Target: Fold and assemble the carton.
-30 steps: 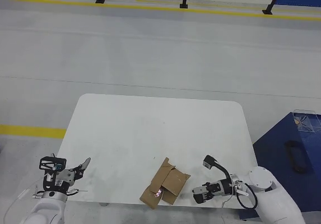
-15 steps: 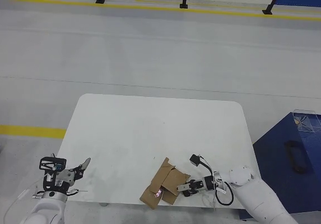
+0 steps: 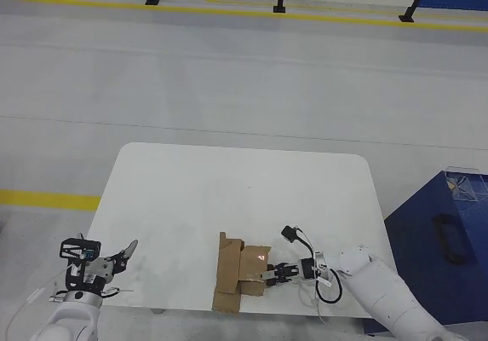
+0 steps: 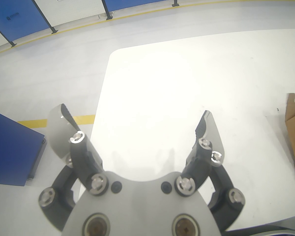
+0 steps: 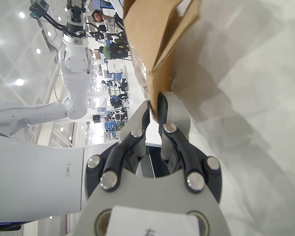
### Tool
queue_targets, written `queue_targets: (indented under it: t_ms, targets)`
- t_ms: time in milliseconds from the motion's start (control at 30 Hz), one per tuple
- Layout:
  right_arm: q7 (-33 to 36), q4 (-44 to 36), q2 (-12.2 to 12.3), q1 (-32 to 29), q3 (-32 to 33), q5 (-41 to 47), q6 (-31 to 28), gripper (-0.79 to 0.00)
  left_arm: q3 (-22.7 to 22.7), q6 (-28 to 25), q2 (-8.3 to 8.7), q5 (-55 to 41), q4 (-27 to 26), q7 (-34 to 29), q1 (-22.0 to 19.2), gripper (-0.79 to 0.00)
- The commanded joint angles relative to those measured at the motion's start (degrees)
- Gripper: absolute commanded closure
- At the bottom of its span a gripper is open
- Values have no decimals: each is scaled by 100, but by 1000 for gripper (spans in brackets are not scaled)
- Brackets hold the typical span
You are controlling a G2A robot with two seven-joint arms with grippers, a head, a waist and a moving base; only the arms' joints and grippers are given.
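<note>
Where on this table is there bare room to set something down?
The far half of the table, from the carton to the far edge, is bare. So is the strip between the left gripper and the carton. The near edge is crowded, where the right gripper clamps the carton.

White table (image 3: 226, 187), partly folded brown carton (image 3: 228, 260) by its robot-side edge.

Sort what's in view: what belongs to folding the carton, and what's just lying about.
Belongs to the job:
- carton, near the table's front edge
- right gripper, shut on an edge of the carton
- left gripper, open, by the table's near corner

Just lying about:
- blue cabinet beside the table
- clear plastic stand on top of it
</note>
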Motion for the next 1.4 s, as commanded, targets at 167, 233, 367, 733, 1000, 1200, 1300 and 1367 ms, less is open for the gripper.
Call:
queue_targets:
  t_ms: [167,233,367,733,1000,1200,1300,1367]
  targets:
    - [-466,-282,82,142,-86,149,-468,0,0,0,0,0,0,0,0,-785]
    - [-602,-610,217,161,-64,145,-604,0,0,0,0,0,0,0,0,-785]
    - [-817,-1538,656,133,178,267,-819,0,0,0,0,0,0,0,0,-785]
    - [-508,-4566,2104,-512,1844,1096,-510,0,0,0,0,0,0,0,0,-785]
    - [-54,-5399,2524,-837,2558,1498,-56,0,0,0,0,0,0,0,0,-785]
    - [-54,-5399,2524,-837,2558,1498,-56,0,0,0,0,0,0,0,0,-785]
    - [-54,-5399,2524,-837,2558,1498,-56,0,0,0,0,0,0,0,0,-785]
    - [-114,-5382,2515,-902,2520,1629,14,0,0,0,0,0,0,0,0,-785]
